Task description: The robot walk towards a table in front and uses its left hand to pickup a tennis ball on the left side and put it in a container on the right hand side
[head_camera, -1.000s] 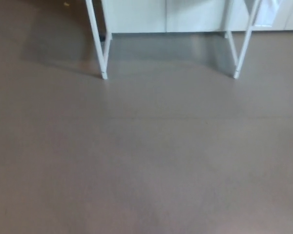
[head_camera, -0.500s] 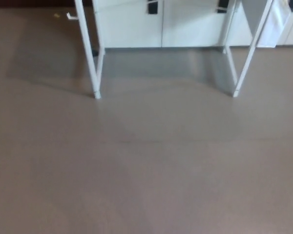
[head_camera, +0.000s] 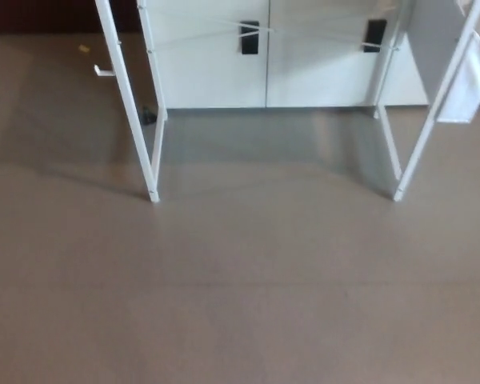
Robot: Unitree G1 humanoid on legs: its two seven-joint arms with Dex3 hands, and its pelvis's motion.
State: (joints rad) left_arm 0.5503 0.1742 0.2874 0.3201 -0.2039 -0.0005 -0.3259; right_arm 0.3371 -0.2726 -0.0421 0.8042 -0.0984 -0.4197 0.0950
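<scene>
Robot hand: neither in view, state untellable; table legs (head_camera: 134,120) at twelve o'clock sit lower in frame than before; approach continues.

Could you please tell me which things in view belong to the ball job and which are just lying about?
Job: table legs; the ball, container and both hands are out of view.
Lying about: white cabinet, its black handles, a small yellow scrap on the floor.
</scene>
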